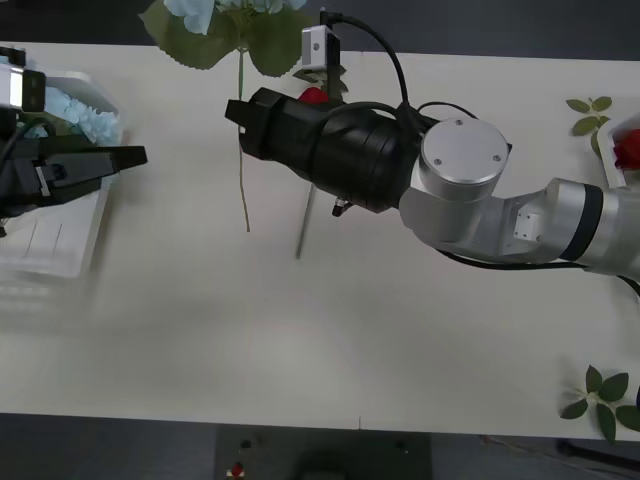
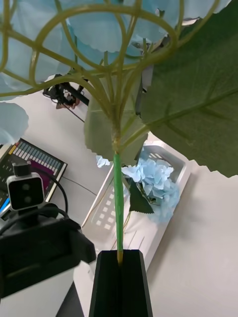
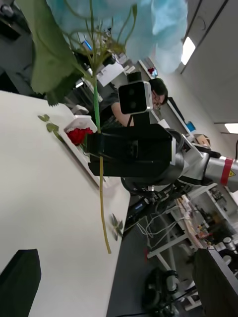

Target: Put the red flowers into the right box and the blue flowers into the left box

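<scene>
Blue flower hangs over the table's far edge, its stem pinched in the closed right gripper. Left gripper is spread open and empty above the left box, which holds blue flowers.

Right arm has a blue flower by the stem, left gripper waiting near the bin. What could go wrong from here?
1. The right gripper is shut on only the thin stem of the blue flower, well below its heavy head; it could swing or slip out during transfer.
2. The open left gripper points toward the right arm over the left box; a handover or drop there could mean arm contact.
3. A red flower lies under the right arm and could get dragged.
</scene>
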